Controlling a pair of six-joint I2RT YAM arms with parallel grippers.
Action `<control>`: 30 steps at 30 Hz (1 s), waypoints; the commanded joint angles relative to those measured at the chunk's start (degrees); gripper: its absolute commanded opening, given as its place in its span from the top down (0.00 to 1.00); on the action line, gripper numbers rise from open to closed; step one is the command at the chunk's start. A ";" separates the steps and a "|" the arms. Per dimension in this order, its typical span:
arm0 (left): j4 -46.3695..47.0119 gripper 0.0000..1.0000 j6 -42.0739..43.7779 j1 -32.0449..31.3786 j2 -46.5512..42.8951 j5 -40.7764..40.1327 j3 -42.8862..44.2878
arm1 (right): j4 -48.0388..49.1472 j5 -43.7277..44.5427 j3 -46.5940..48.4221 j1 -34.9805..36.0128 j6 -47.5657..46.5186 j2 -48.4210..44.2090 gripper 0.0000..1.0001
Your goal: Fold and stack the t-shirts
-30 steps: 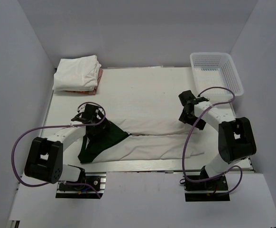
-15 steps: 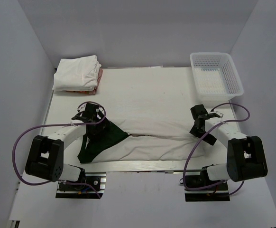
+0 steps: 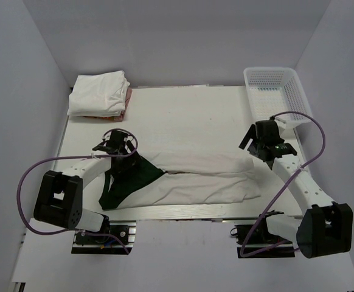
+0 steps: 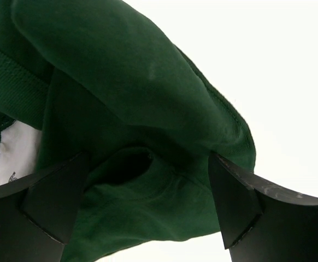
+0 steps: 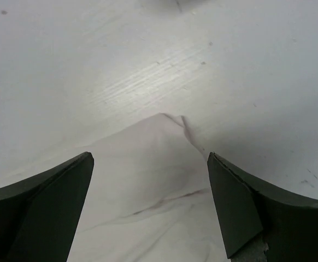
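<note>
A cream-white t-shirt (image 3: 195, 185) with dark green sleeves lies folded into a long band across the near part of the table. Its green sleeve (image 3: 127, 179) spreads at the left end. My left gripper (image 3: 117, 148) hovers over that sleeve, open; in the left wrist view the green sleeve (image 4: 148, 103) bunches between the spread fingers of the gripper (image 4: 148, 204), ungripped. My right gripper (image 3: 261, 141) hangs open above the band's right end. A pale cloth corner (image 5: 148, 174) lies under the right gripper (image 5: 148, 210). Folded white t-shirts (image 3: 98, 92) are stacked at the back left over an orange-pink one (image 3: 126, 108).
A white plastic lattice basket (image 3: 279, 91) stands at the back right, just beyond my right arm. Bare white table (image 3: 183, 115) stretches between the stack and the basket. Purple cables loop off both arms.
My right arm has swung outward to the right, its gripper ending a little right of where it started, over the band's right end. The left arm has barely moved.
</note>
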 commanded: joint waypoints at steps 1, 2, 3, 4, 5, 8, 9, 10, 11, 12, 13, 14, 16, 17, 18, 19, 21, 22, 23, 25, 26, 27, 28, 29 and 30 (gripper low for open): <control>-3.85 0.00 1.99 -0.09 -2.10 2.72 -0.42 | 2.41 -3.83 2.98 1.34 -4.01 -0.23 0.10; -2.11 0.00 2.69 -0.09 -3.67 3.85 -1.12 | 2.85 -5.58 1.85 1.61 -4.45 -0.67 0.10; -1.13 0.00 3.30 -0.09 -4.47 6.13 -2.43 | 4.77 -6.90 1.23 1.96 -4.97 -0.58 0.10; -0.43 0.02 3.83 -0.09 -5.26 7.28 -2.45 | 5.49 -8.22 0.70 2.22 -4.89 -0.50 0.10; 0.28 0.05 4.79 -0.09 -6.14 8.42 -2.97 | 6.10 -8.93 -0.44 2.31 -4.80 -0.15 0.10; 0.28 0.26 5.85 -0.09 -9.66 12.38 -3.58 | 7.34 -10.51 -2.55 2.67 -4.10 1.26 0.10; 0.28 0.30 5.86 -0.09 -10.62 13.00 -3.59 | 7.43 -10.69 -3.08 2.84 -3.75 1.35 0.10; 0.28 0.34 5.86 -0.09 -12.46 13.79 -4.20 | 7.60 -10.60 -3.61 2.93 -3.75 1.70 0.10; -0.24 0.37 5.86 -0.09 -13.26 14.32 -4.99 | 8.21 -10.69 -3.87 2.84 -3.83 1.70 0.10; -0.24 0.41 5.86 -0.09 -13.97 14.32 -5.52 | 8.48 -10.43 -4.22 2.93 -3.75 1.62 0.10; -0.24 0.43 5.86 -0.09 -14.50 14.32 -6.05 | 8.74 -10.34 -4.31 2.93 -3.83 1.61 0.10; -0.77 0.45 5.86 -0.09 -14.50 14.32 -6.66 | 8.92 -10.43 -4.23 2.84 -4.10 1.61 0.10; -2.70 0.51 5.33 -0.09 -14.50 11.08 -7.19 | 8.66 -10.51 -3.61 3.02 -4.62 1.53 0.10; -3.40 0.55 4.81 -0.09 -13.98 10.29 -7.19 | 8.57 -10.86 -3.44 3.02 -4.97 1.61 0.10; -3.41 0.59 4.80 -0.09 -13.97 9.76 -7.19 | 8.66 -10.87 -3.26 3.10 -5.15 1.27 0.10; -2.89 0.66 4.80 -0.09 -13.45 9.75 -7.19 | 8.75 -10.87 -3.43 2.93 -5.41 1.18 0.10; -2.88 0.66 4.80 -0.09 -13.45 9.75 -7.19 | 8.75 -10.60 -3.70 3.02 -5.51 0.56 0.10; -2.88 0.66 4.80 -0.09 -13.45 9.14 -7.19 | 8.92 -10.69 -4.31 3.11 -5.59 0.30 0.10; -2.88 0.66 4.80 -0.09 -13.45 8.62 -7.19 | 8.92 -10.52 -4.58 3.19 -5.68 -0.23 0.10; -2.01 0.69 5.41 -0.09 -14.14 8.61 -7.19 | 8.92 -9.90 -5.62 3.02 -5.77 -1.19 0.10; -2.00 0.71 5.42 -0.09 -14.15 8.61 -7.19 | 8.92 -9.55 -5.89 3.02 -5.68 -1.28 0.10; -2.00 0.71 5.42 -0.09 -14.15 8.61 -7.19 | 8.84 -9.29 -5.98 3.02 -5.68 -1.46 0.10; -2.00 0.71 5.42 -0.09 -13.63 8.61 -6.67 | 8.75 -9.29 -6.16 3.02 -5.77 -1.64 0.10; -3.13 0.67 4.90 -0.09 -13.10 6.26 -5.97 | 8.49 -9.20 -6.42 3.02 -5.68 -2.07 0.10; -4.54 0.54 4.28 -0.09 -12.23 4.32 -5.18 | 8.22 -9.11 -6.68 3.02 -5.59 -2.25 0.10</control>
